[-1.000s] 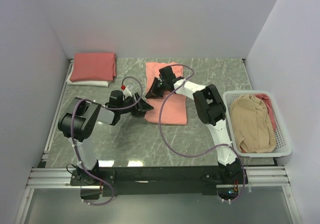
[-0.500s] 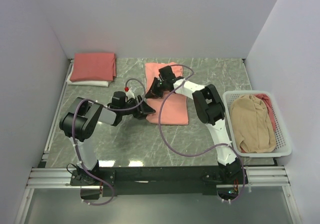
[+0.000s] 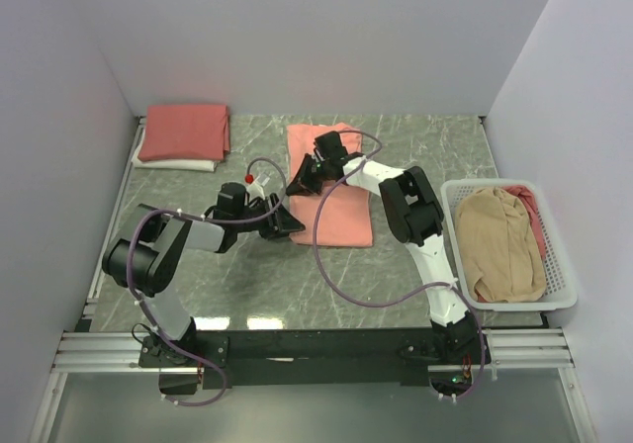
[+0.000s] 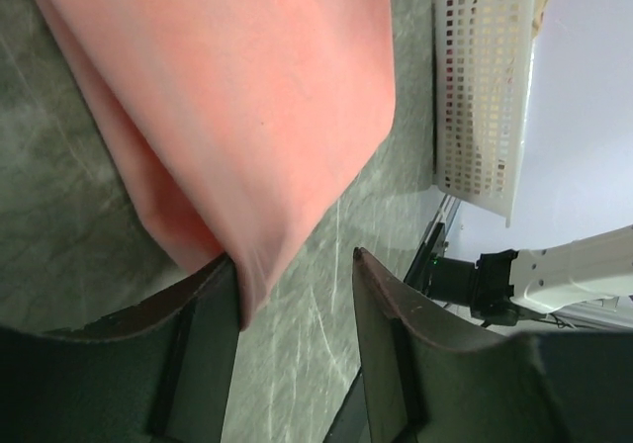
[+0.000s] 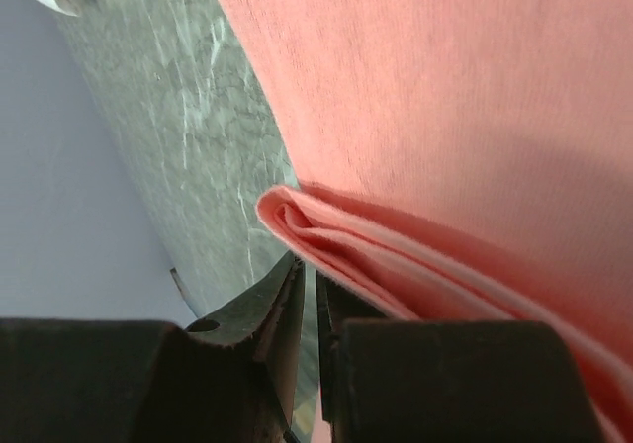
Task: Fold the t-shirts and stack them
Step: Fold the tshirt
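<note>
A folded salmon-pink t-shirt point(image 3: 334, 191) lies mid-table, filling the top of the left wrist view point(image 4: 247, 97) and the right wrist view point(image 5: 465, 117). My left gripper point(image 3: 289, 223) is at its near left corner, open, with the corner's tip touching the inner face of one finger point(image 4: 213, 314) and bare table between the jaws point(image 4: 297, 275). My right gripper point(image 3: 300, 178) sits at the shirt's left edge. It is pinched to a thin slit point(image 5: 309, 270) on a layer of the shirt, and the folded edge point(image 5: 297, 221) bulges over one finger.
A stack of a folded pink shirt point(image 3: 185, 130) on a white one point(image 3: 173, 164) sits at the back left. A white lattice basket point(image 3: 509, 305) at the right holds a tan shirt point(image 3: 499, 240) and a pink one point(image 3: 532, 206). White walls close in three sides.
My left gripper has slid toward me and nearer to the shirt's near left corner, its jaws narrowing somewhat. The right gripper and the shirt have barely moved.
</note>
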`<state>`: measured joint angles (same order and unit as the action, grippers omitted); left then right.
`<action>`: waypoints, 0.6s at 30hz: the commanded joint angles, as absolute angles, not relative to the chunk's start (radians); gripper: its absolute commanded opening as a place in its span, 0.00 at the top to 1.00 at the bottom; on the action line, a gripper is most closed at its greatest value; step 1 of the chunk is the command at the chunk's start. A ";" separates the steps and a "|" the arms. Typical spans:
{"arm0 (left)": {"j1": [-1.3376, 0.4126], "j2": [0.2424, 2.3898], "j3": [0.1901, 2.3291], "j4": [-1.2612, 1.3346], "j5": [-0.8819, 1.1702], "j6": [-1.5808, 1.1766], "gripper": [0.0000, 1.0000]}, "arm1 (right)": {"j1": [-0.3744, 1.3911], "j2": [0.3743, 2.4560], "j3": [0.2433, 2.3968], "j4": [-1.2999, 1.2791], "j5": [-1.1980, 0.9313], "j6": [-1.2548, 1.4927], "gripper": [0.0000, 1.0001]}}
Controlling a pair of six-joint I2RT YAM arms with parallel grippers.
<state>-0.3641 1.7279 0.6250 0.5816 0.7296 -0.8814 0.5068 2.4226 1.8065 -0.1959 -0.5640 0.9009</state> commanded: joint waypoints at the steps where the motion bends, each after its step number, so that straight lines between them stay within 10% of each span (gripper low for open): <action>1: -0.374 1.686 0.611 0.535 0.753 -0.830 0.49 | 0.495 2.439 1.856 -0.178 -0.586 0.919 0.83; 18: -0.380 1.617 0.545 0.382 0.612 -0.792 0.58 | 0.489 2.451 1.850 -0.163 -0.609 0.939 0.83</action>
